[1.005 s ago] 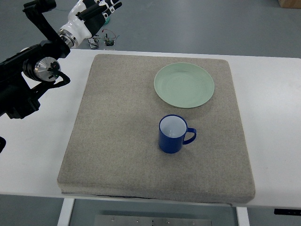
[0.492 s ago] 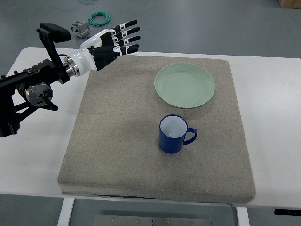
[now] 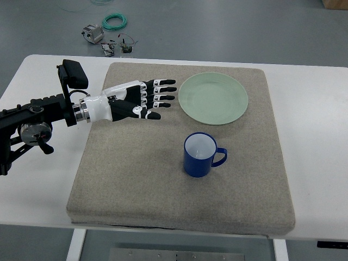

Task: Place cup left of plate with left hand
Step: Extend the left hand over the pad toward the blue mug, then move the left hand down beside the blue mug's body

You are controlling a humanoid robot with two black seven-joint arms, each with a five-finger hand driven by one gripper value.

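Hovering with fingers spread wide and empty, the left robot hand [image 3: 136, 101] sits at the plate's [image 3: 213, 98] nine o'clock, readied for the cup [image 3: 200, 155] at six o'clock.

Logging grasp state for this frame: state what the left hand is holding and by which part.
Nothing is held. The left hand is open, fingers spread above the mat, apart from the blue cup.

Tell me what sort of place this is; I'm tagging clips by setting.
Probably a robotics lab or test bench: a white table with a grey felt mat, bare grey floor, and loose cable coils and parts lying on it.
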